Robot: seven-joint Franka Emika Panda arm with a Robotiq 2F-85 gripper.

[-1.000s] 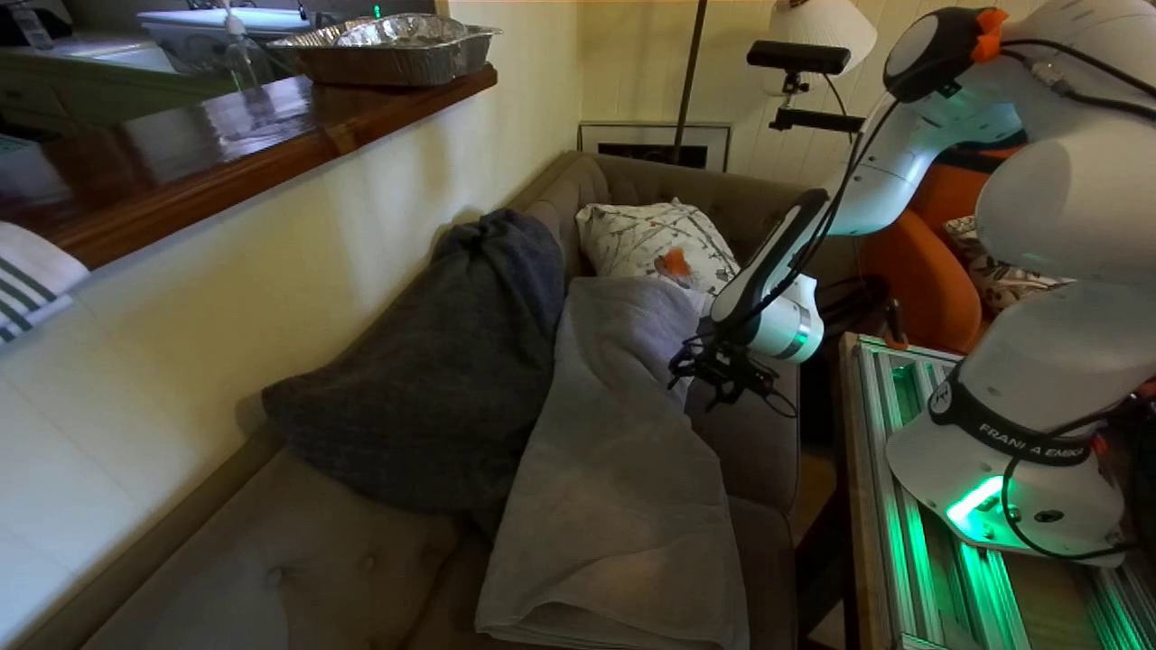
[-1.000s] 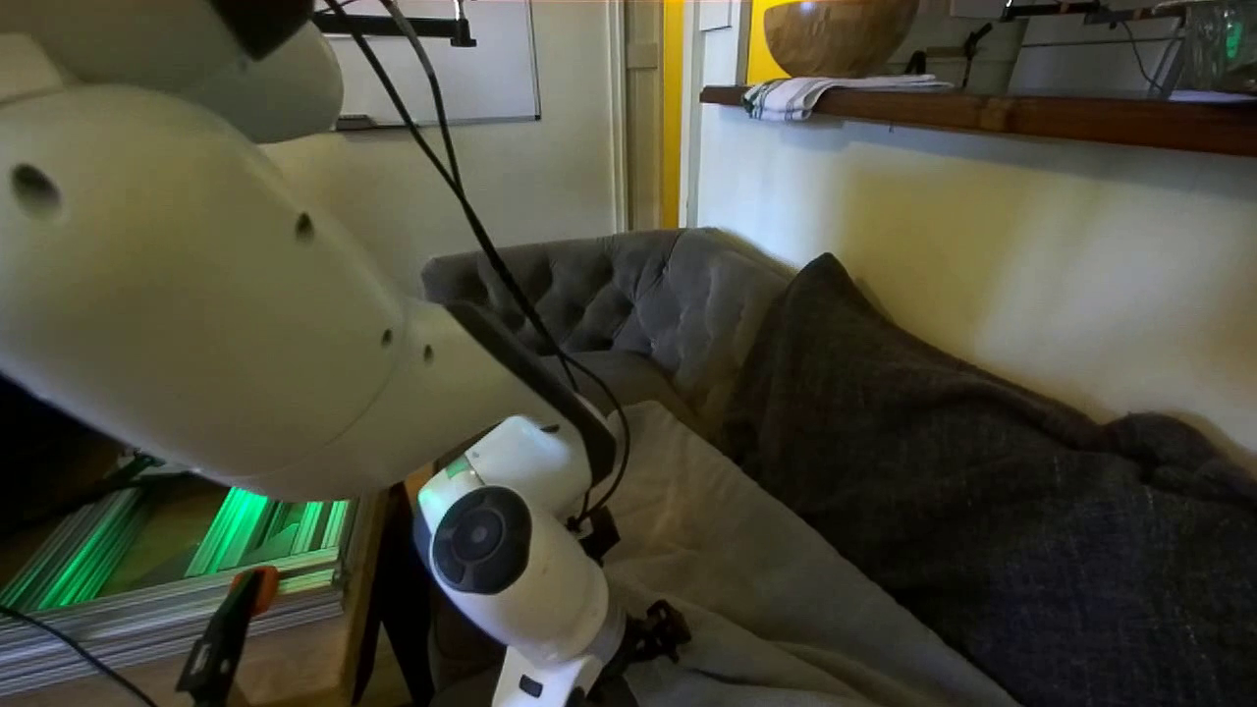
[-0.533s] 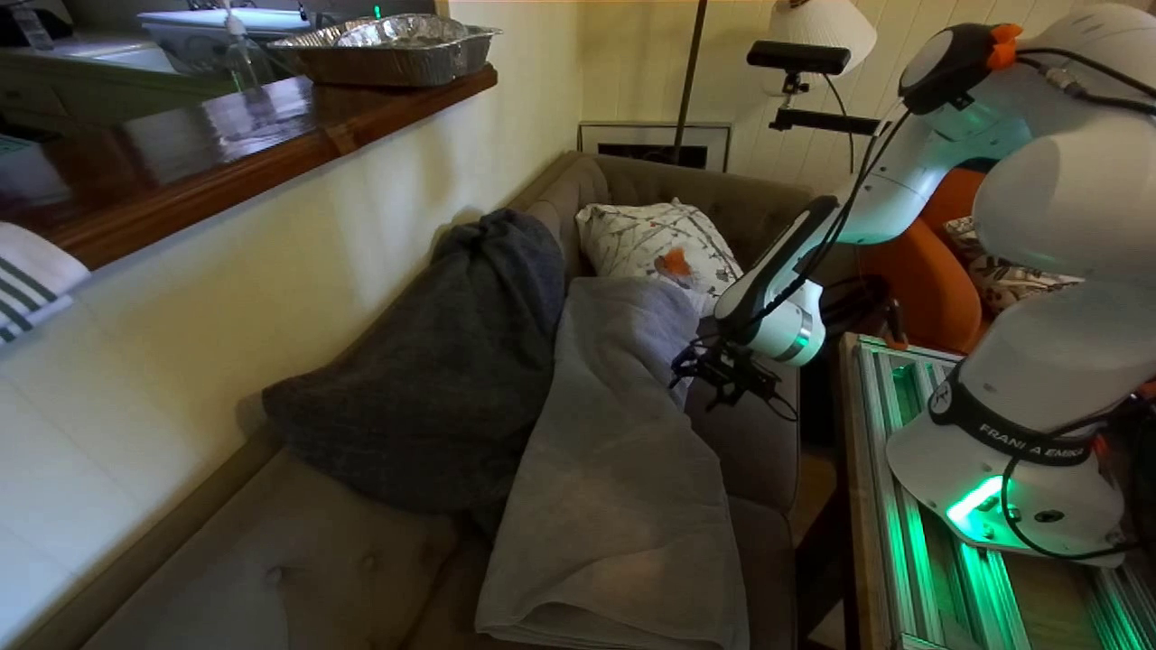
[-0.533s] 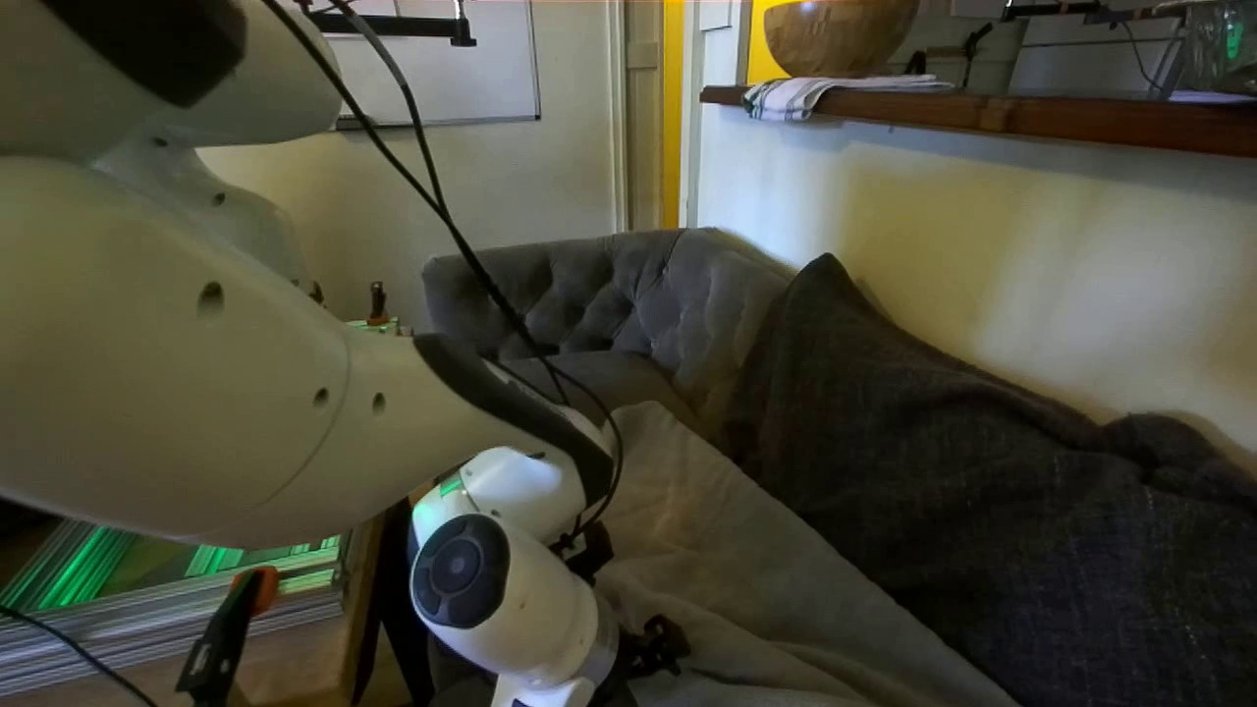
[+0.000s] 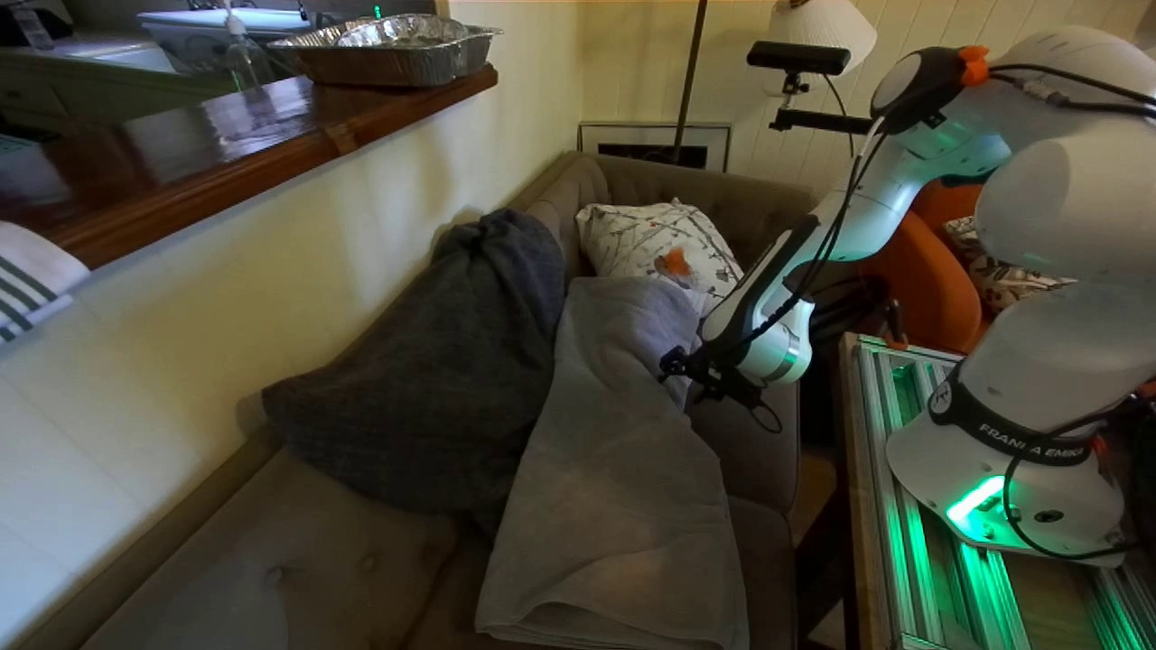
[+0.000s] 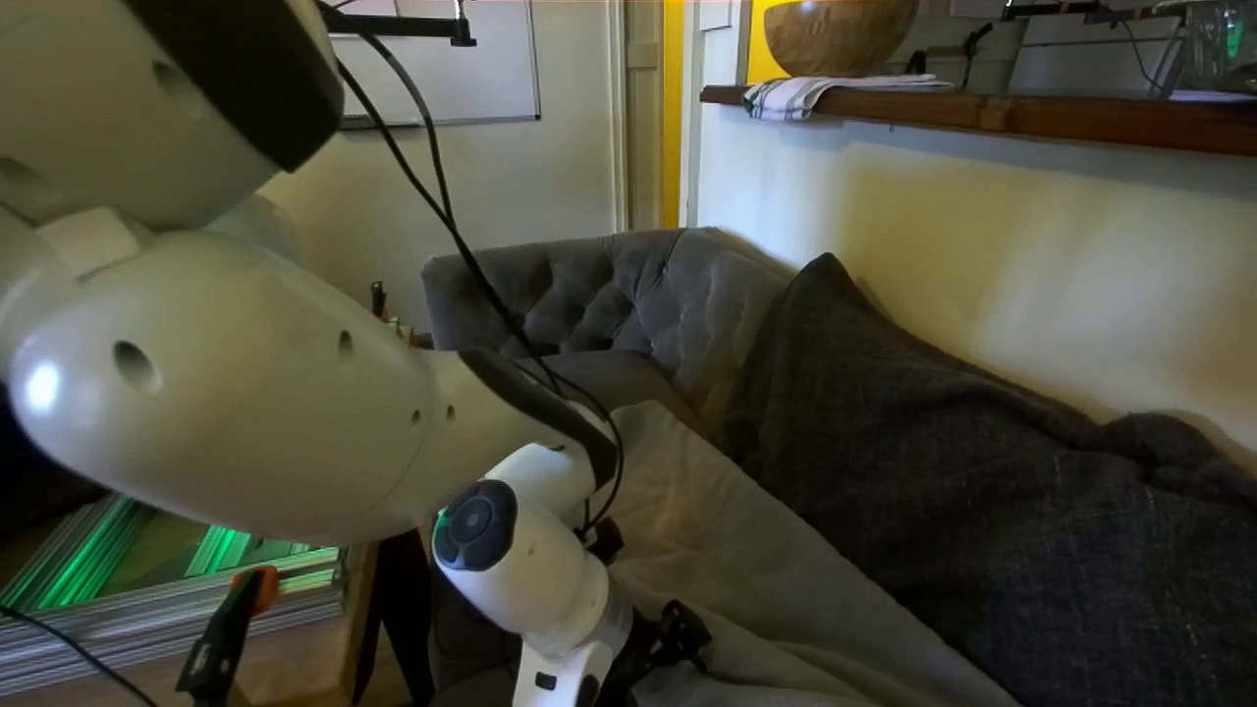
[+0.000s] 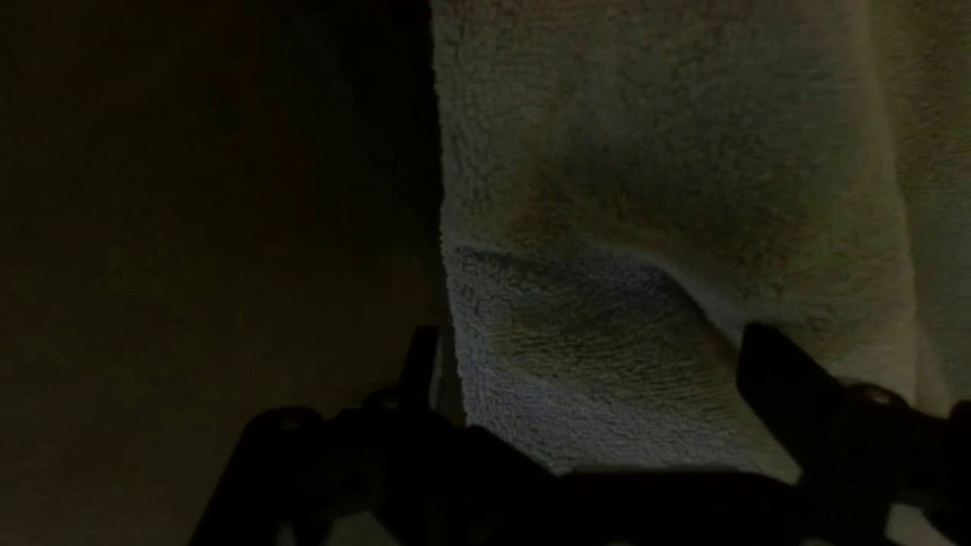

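Living room of a home: sofa (image 6: pixel 609 290), cushion (image 5: pixel 643 239), lampshade (image 5: pixel 831 23)

In an exterior view I read "FRANKA EMIKA", white capitals on the black band (image 5: pixel 1020 439) round the Panda's base (image 5: pixel 1070 485); first K smeared. Round emblem (image 5: pixel 941 397) at the band's end: too small for me to make out.

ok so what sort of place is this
Most likely a home living room: an exterior view shows a tufted sofa, a patterned cushion resting on it and a pleated lampshade behind.
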